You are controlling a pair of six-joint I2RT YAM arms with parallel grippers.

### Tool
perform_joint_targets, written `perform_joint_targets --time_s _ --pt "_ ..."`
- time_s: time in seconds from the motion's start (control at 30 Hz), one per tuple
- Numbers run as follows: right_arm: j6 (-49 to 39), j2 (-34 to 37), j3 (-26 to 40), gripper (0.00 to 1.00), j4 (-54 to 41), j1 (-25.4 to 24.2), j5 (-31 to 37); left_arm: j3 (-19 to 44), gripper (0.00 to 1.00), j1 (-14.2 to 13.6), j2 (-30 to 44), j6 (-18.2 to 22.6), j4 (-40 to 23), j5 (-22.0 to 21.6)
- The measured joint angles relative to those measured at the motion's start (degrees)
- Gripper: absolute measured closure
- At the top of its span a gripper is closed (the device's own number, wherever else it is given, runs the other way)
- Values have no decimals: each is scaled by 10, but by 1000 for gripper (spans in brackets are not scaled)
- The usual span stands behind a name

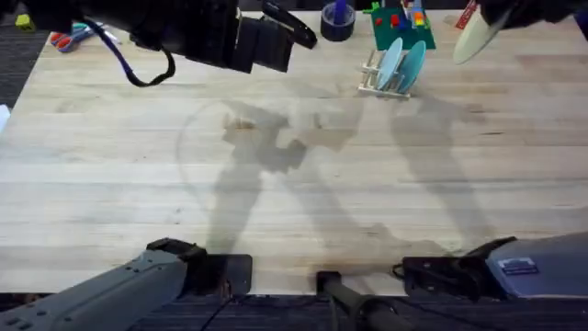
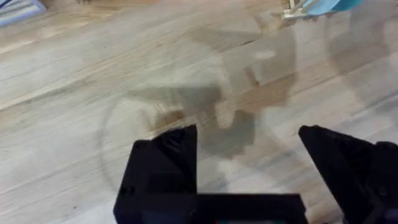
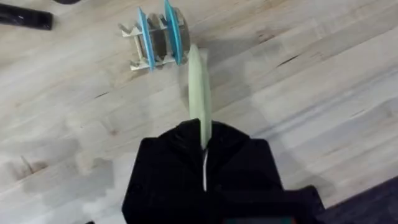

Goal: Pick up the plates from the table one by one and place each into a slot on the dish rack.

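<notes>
**Racking the last plate: two in, one in hand**

Item 1. Table: pale planked top, the near and middle stretch bare of plates; only shadows of the arms lie across it.

Item 2. Left gripper: raised above the table, fingers spread wide with bare wood showing between them, holding nothing. In the overhead view it sits high at the far left of centre, well apart from the rack.

Item 3. Right gripper: fingers closed on the rim of the cream plate, which it holds edge-on above the table, near the rack and not yet touching it. Overhead, the same plate shows at the far right, tilted in the air.

Item 4. Dish rack: small wooden pegged rack at the far side. Light blue plate and teal plate stand upright in neighbouring slots.

Item 5. Behind the rack: a green tray of coloured blocks and a dark cup with a blue item in it, no part of the job.

Status, as judged: two plates placed, the third lifted and carried most of the way. Remaining: line the cream plate up with a free slot, lower it, release.
</notes>
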Motion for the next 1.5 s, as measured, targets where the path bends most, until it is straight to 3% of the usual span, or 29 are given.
perform_joint_targets --time_s 0.27,0.77,1.1,1.5 --pt "-62 51 40 973 15 -5 -30 0 6 0 1 0 1 0" --pt "-169 53 43 973 29 -57 -52 0 7 0 18 0 1 -1" --pt "-182 58 45 973 53 -57 -64 0 6 0 18 0 1 -2" --pt "-186 124 45 973 79 -71 -82 0 6 0 18 0 1 -2"
